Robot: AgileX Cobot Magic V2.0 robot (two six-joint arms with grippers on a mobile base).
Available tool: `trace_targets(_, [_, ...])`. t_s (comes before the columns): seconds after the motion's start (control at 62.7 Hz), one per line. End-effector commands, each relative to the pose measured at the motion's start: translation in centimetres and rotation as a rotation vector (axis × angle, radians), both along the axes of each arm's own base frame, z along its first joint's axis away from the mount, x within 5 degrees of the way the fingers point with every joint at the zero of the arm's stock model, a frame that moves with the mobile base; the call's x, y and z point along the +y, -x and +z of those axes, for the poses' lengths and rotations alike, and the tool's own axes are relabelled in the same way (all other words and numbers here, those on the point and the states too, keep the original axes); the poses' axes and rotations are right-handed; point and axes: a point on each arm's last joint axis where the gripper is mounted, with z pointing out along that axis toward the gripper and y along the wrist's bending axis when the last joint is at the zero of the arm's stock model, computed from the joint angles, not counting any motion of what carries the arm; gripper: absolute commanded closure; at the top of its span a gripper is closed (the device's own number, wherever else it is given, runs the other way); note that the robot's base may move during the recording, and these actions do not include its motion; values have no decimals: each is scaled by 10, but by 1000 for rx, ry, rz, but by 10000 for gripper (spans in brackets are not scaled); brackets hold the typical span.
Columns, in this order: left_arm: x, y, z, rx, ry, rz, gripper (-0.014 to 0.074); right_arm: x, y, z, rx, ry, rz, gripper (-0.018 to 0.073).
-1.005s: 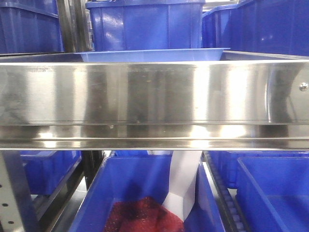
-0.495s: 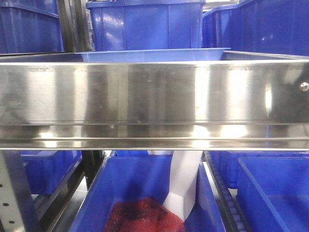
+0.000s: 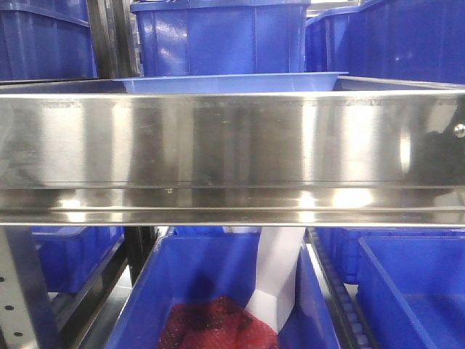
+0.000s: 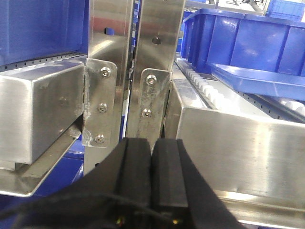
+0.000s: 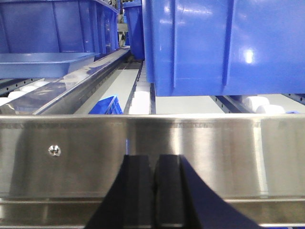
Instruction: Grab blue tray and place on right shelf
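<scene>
Blue tray [image 3: 231,82] unmoved on right shelf [image 3: 232,149]; left claw [image 4: 151,177], right claw [image 5: 153,191] closed, empty.

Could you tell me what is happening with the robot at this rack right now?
Neither arm is holding anything. The left gripper and the right gripper are both shut and empty, facing the steel front rail of the rack. The blue tray lies on the shelf rollers behind that rail, in front of a deeper blue bin. It appears the tray has already been placed, or that nothing is gripping it at present.
</scene>
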Motion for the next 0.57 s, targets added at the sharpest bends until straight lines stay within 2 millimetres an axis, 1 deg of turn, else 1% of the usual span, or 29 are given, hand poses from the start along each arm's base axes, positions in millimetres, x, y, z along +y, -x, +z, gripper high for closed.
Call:
trace_targets(0.0, [0,0,-1,-73,1,3,645,-1,3,17,-136,10,-12,504])
trace_targets(0.558, [0,0,-1,-73,1,3,645,-1,3,17,-136,10,-12,504])
